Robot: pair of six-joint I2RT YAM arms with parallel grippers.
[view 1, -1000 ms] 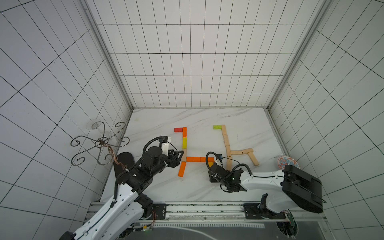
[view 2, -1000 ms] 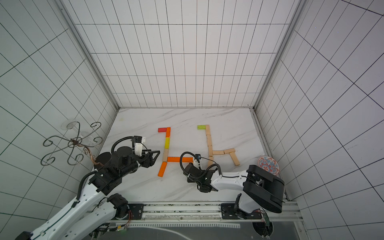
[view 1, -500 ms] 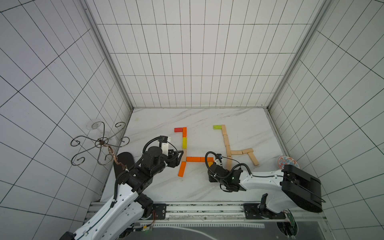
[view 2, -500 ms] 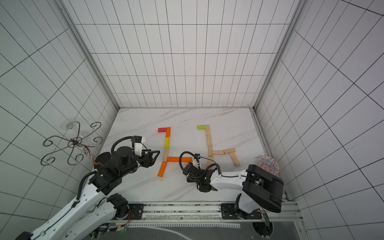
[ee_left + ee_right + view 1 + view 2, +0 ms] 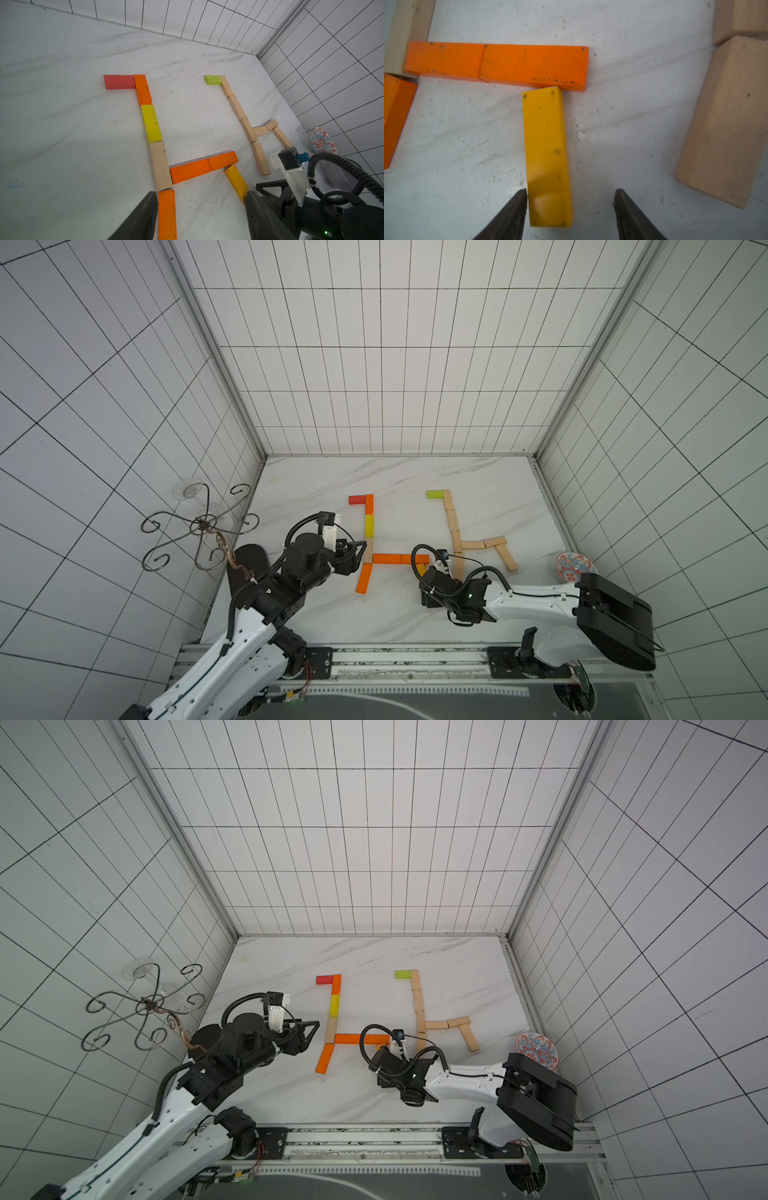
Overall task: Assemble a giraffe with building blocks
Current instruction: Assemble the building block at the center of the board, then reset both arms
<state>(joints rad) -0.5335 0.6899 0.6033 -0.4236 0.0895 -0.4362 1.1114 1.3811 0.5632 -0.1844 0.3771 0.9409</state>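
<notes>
Status: coloured giraffe [image 5: 386, 558], centre-left of the table [image 5: 316, 489] in both top views, looks complete. It has a red head [image 5: 356, 499], three-block neck [image 5: 151, 122], two-block body [image 5: 496, 62], orange leg [image 5: 167, 214] and yellow leg [image 5: 548, 155]. Block count matches the tan giraffe [image 5: 456, 531] to its right.

The right gripper [image 5: 570, 193] is released: jaws apart, the yellow leg flat between them and ungripped, its top end against the body. The left gripper [image 5: 200, 193] is spread and empty, with the orange leg on the table well below its fingers.

Remaining, I'd judge: maybe splay the yellow leg outward, then retract both arms.
</notes>
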